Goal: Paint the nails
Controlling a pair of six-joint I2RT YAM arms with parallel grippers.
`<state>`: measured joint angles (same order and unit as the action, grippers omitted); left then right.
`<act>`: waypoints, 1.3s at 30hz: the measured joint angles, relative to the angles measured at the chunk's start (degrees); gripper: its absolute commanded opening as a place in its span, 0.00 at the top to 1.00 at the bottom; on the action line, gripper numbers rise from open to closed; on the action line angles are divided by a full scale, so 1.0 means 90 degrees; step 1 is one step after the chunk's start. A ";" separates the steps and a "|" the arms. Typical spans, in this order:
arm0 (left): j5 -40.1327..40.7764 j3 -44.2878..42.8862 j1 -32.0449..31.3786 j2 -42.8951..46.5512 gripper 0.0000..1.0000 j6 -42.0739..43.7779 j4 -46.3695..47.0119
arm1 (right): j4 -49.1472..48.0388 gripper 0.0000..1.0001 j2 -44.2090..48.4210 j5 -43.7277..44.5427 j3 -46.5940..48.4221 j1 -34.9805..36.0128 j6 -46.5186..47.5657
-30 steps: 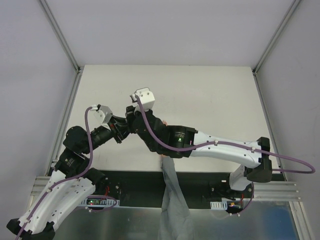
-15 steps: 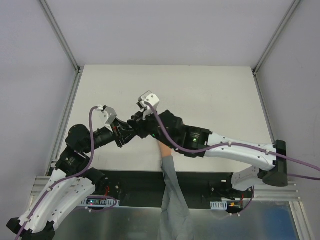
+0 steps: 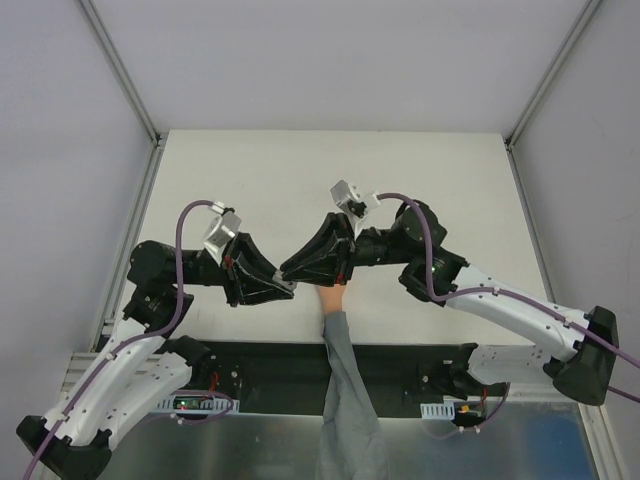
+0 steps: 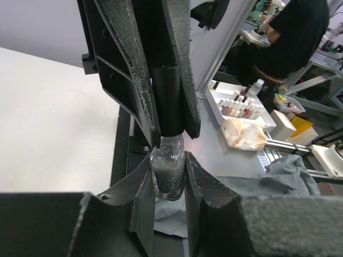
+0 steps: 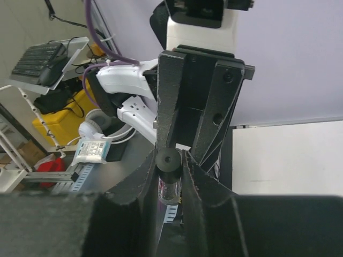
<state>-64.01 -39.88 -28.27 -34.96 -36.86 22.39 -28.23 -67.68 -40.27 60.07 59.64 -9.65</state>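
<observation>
A small glass bottle of dark glitter polish [image 4: 168,174] with a black cap [image 4: 169,101] hangs between my two grippers. My left gripper [image 4: 169,160] is shut on the glass body. My right gripper [image 5: 170,158] is shut on the black cap [image 5: 167,160], with the glass [image 5: 170,190] below it. In the top view the left gripper [image 3: 290,287] and the right gripper [image 3: 286,271] meet tip to tip just left of the peach mannequin hand [image 3: 330,298] with its grey sleeve [image 3: 342,380]. Its fingertips lie under the right gripper, so the nails cannot be made out.
The white table [image 3: 420,180] has metal posts at its corners and a black strip [image 3: 400,360] along the near edge. Off the table, the left wrist view shows a tray of small bottles [image 4: 236,104], a grey cloth [image 4: 292,171] and a seated person [image 4: 300,32].
Both grippers have moved right and swung round so their tips now meet by the hand. The right arm has stretched out to the right, uncovering part of the peach hand.
</observation>
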 measured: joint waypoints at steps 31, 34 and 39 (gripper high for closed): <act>0.3412 -0.0146 0.0070 0.1110 1.00 0.2732 -0.2395 | 0.4403 0.45 -0.1498 0.7138 0.3417 0.2120 -0.0119; 0.3691 -0.0024 0.0070 0.1158 1.00 0.2798 -0.2482 | 0.4748 0.54 -0.1977 0.8024 0.3934 0.2297 -0.0068; 0.4172 0.0134 0.0070 0.1379 1.00 0.2844 -0.2475 | 0.5078 0.62 -0.2460 0.9056 0.4398 0.2562 -0.0036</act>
<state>-26.46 -38.68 -27.64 -22.55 -11.27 0.12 17.47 -89.82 41.23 99.66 82.70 -9.98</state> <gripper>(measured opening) 0.212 0.403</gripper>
